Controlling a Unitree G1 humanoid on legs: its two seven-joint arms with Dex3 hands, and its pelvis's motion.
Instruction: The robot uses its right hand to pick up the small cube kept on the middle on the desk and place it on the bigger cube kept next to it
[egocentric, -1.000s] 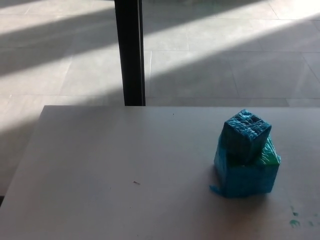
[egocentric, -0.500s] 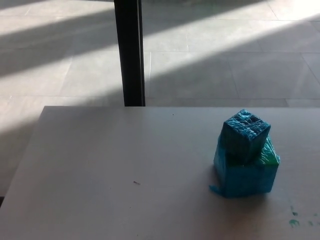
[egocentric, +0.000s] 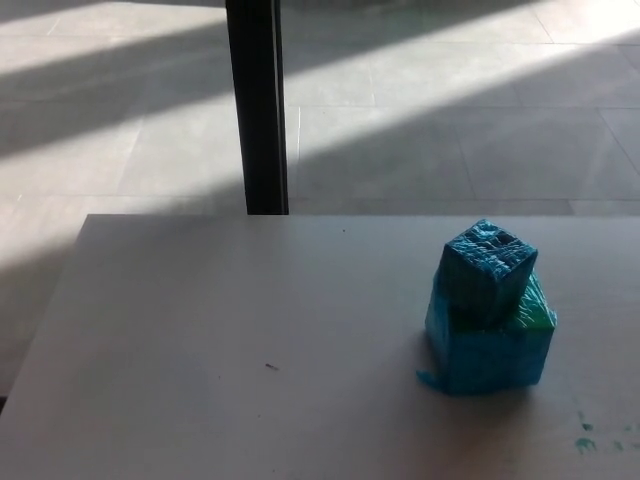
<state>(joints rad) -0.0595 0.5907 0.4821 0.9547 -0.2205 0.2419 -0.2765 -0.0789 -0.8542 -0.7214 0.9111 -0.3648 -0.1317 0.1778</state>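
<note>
- Small cube (egocentric: 488, 268) sits on the bigger cube (egocentric: 490, 345), turned askew, toward four o'clock on the desk (egocentric: 230, 330).
- We see open desk from nine to six o'clock.
- Neither hand shows, so we cannot tell their fingers.

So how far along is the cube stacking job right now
It looks finished. The small cube sits on top of the bigger cube, turned a little relative to it, on the desk. Nothing is in hand: neither of the robot's hands shows in the head view. Nothing visible is left to do, though the cube's contact underneath can't be checked from this angle.
</note>
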